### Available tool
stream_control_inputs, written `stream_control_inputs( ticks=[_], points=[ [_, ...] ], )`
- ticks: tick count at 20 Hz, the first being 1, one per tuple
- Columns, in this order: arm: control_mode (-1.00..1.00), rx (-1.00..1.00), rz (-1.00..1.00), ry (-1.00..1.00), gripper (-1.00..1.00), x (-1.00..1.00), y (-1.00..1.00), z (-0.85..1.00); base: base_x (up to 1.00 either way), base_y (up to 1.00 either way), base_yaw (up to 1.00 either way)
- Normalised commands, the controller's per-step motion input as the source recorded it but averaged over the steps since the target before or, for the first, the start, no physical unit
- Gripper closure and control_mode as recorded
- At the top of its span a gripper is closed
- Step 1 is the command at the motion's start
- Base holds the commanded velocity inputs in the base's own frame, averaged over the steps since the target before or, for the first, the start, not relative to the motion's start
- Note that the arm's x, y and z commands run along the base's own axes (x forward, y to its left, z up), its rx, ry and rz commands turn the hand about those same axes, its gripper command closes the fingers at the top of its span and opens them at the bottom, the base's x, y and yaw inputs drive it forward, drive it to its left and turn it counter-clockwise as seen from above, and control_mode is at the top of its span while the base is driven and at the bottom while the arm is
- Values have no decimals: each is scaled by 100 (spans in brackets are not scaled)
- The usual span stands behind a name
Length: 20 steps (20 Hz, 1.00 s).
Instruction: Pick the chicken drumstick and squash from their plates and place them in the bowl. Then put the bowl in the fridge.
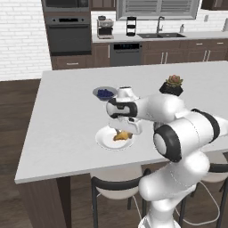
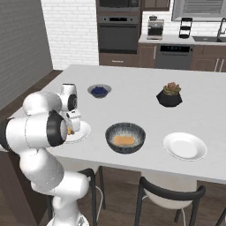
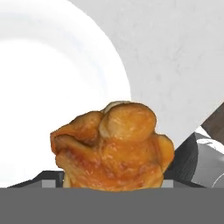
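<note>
The golden-brown chicken drumstick is held just above the near-left white plate. My gripper reaches down over that plate, its dark fingers on either side of the meat and closed against it. The dark ribbed bowl stands mid-counter, to the right of this plate, with the pale tan squash inside it. Right of the bowl, a second white plate is bare. The fridge is out of view.
A small blueberry bowl sits beyond the drumstick plate. A black plant pot stands further right. Stools are tucked under the island's near edge. Oven and sink line the back wall.
</note>
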Motion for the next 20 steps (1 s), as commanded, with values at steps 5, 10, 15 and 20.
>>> stream_control_inputs(
  ticks=[5,10,15,20],
  points=[
    [-100,0,-3,2,100,-42,-87,85,0,0,0],
    [-100,0,-2,3,100,-22,-98,53,0,0,0],
    [-100,8,-3,0,100,-11,-100,16,0,0,0],
    [-100,11,-1,1,100,5,-99,0,0,0,0]
  ],
)
